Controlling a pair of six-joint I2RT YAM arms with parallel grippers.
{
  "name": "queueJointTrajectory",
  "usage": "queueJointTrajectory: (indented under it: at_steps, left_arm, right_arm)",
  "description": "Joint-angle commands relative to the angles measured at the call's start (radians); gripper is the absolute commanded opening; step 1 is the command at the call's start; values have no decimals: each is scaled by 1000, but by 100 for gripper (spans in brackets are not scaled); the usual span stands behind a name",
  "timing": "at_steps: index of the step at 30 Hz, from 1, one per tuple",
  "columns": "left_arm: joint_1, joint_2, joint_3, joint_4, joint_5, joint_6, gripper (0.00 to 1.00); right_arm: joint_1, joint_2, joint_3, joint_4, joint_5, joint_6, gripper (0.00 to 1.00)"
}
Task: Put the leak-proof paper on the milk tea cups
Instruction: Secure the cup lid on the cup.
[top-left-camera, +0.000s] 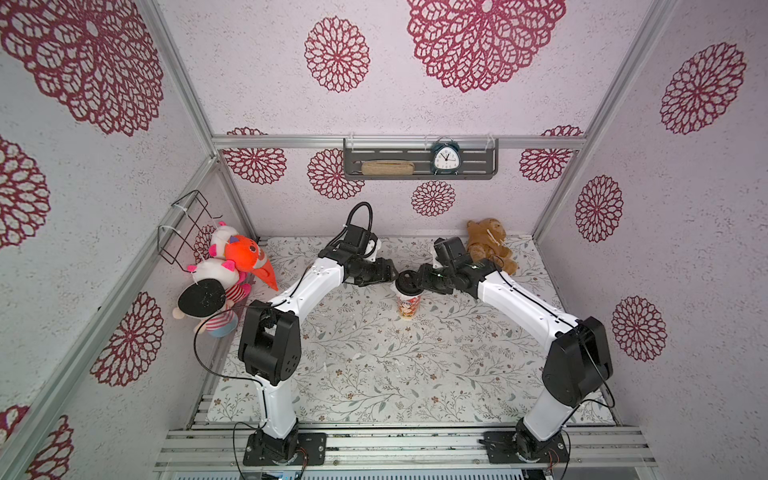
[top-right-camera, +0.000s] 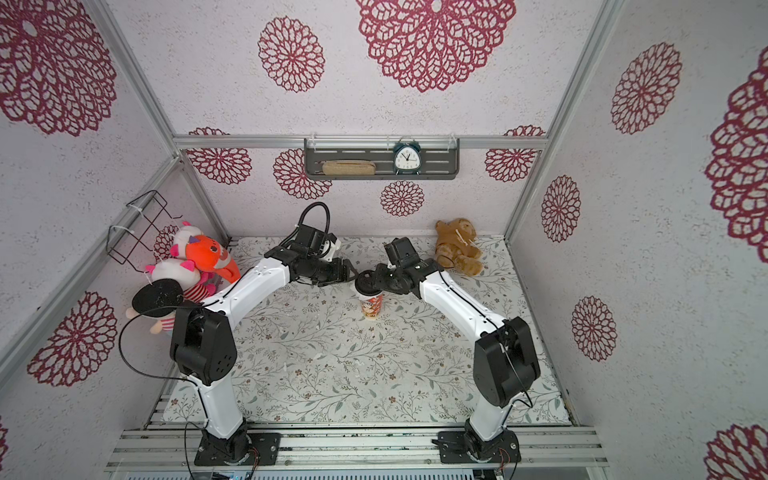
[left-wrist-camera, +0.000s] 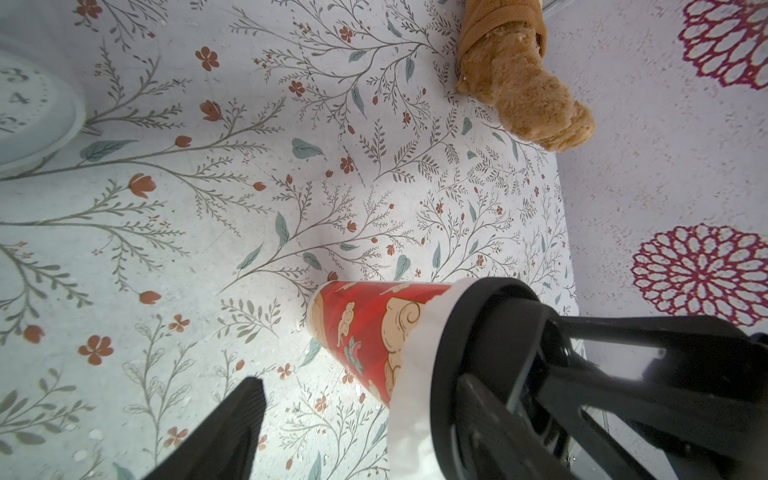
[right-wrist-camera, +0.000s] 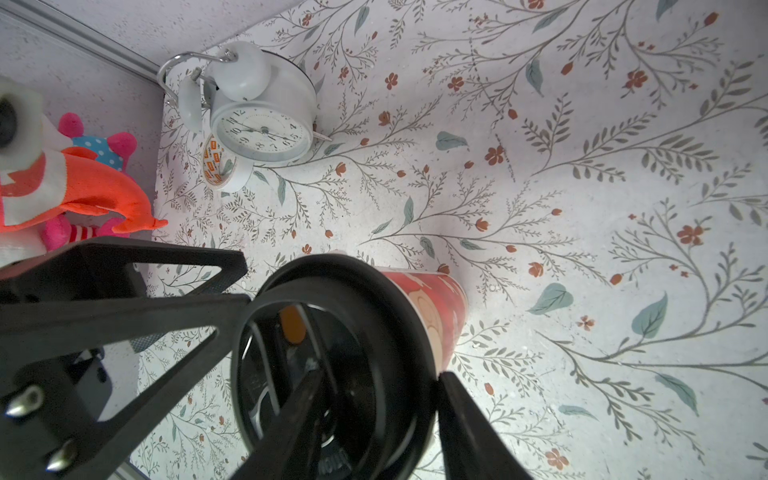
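The milk tea cup (top-left-camera: 409, 307) (top-right-camera: 371, 307) stands upright mid-table, red print outside. In the left wrist view the leak-proof paper (left-wrist-camera: 413, 374) drapes as a white skirt over the rim of the cup (left-wrist-camera: 361, 328), under a black round lid (left-wrist-camera: 478, 345). My right gripper (top-left-camera: 413, 281) (right-wrist-camera: 378, 395) is part open at the rim of that lid (right-wrist-camera: 374, 316), one finger over its top, one outside. My left gripper (top-left-camera: 390, 271) (left-wrist-camera: 357, 399) stands open beside the cup's rim on its left. Its near finger (left-wrist-camera: 232, 428) is over the edge of the lid.
A white alarm clock (right-wrist-camera: 266, 124) and a tape roll (right-wrist-camera: 220, 164) lie at the back left of the table. Plush toys (top-left-camera: 232, 266) pile at the left wall under a wire basket (top-left-camera: 187, 224). A brown teddy (top-left-camera: 490, 245) sits back right. A wall shelf (top-left-camera: 419, 176) carries another clock.
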Motion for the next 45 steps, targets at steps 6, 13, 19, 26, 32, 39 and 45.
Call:
queueJointTrajectory:
  at_steps: [6,13,19,26,32,39,45]
  left_arm:
    - [-16,-2,-151,-99,-144,33,76]
    - [-34,4,-272,-57,-185,8,75]
    - [-72,44,-306,-7,-170,-19,75]
    - [-101,111,-322,24,-162,-40,74]
    - [-105,93,-416,63,-166,-59,74]
    - [-105,66,-447,71,-171,-62,75]
    - [-108,21,-304,6,-174,-33,80]
  right_arm:
    - [6,49,-17,-181,-8,-41,46]
    - [1,64,-31,-188,-13,-47,47]
    - [-12,53,-64,-189,-9,-45,46]
    - [-23,44,-85,-185,-8,-44,46]
    - [-25,45,-100,-174,-15,-40,46]
    - [-24,39,-106,-167,-15,-35,46]
    - [-25,28,-102,-167,-15,-36,46]
